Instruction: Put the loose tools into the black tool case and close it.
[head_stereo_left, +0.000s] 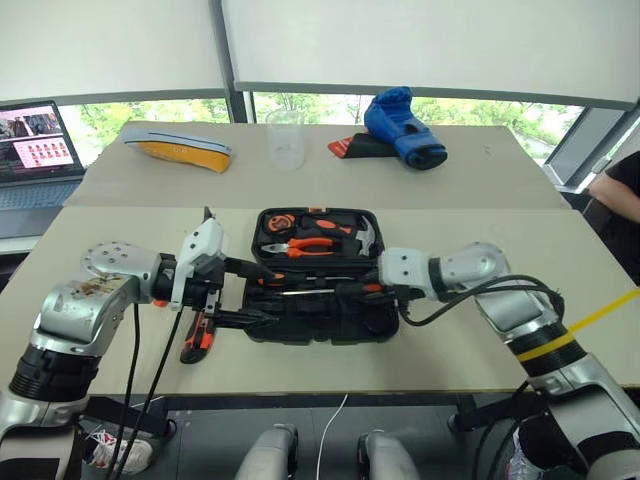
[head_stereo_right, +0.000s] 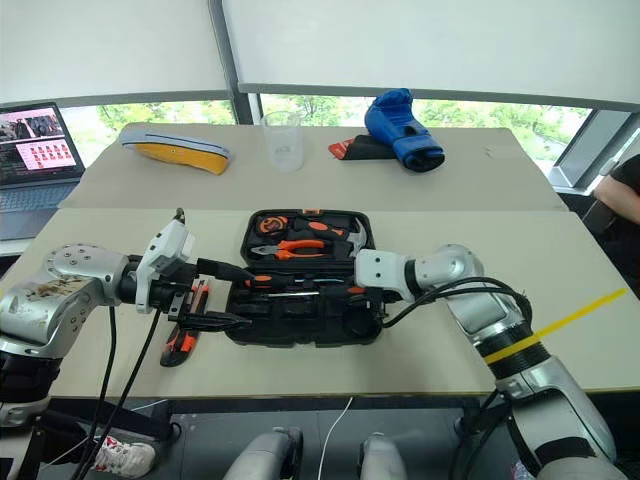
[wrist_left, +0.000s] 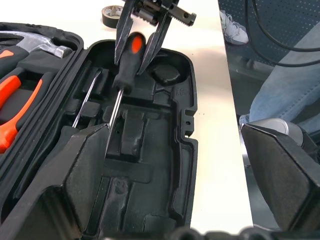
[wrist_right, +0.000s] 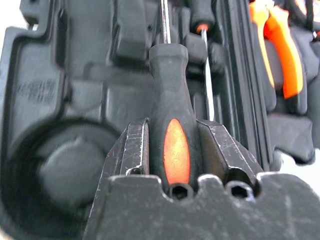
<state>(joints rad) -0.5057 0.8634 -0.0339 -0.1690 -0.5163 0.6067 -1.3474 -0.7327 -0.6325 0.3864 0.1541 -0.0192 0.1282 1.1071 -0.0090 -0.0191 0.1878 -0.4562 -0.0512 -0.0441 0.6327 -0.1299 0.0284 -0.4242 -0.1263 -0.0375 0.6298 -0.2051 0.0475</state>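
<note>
The black tool case (head_stereo_left: 385, 325) lies open in the middle of the near table. My right gripper (wrist_right: 172, 150) is shut on the handle of a black-and-orange screwdriver (wrist_left: 127, 55). It holds the tool low over the case's near half, with the shaft (head_stereo_left: 310, 291) pointing toward my left gripper. Another screwdriver (wrist_left: 87, 102) lies in a slot beside it. My left gripper (head_stereo_left: 262, 295) stands open at the case's left edge, empty. An orange-and-black utility knife (head_stereo_left: 197, 335) lies on the table under my left hand. A small dark tape roll (wrist_left: 111, 14) sits on the table beyond the right gripper.
Orange-handled pliers (head_stereo_left: 310, 245) and a steel hammer (head_stereo_left: 365, 238) sit in the case's far half. On the far table are a blue boxing glove (head_stereo_left: 405, 125), a clear cup (head_stereo_left: 285, 138) and a yellow-and-grey object (head_stereo_left: 178, 148). A laptop (head_stereo_left: 35, 150) stands far left. A person (head_stereo_left: 620, 200) is at the right edge.
</note>
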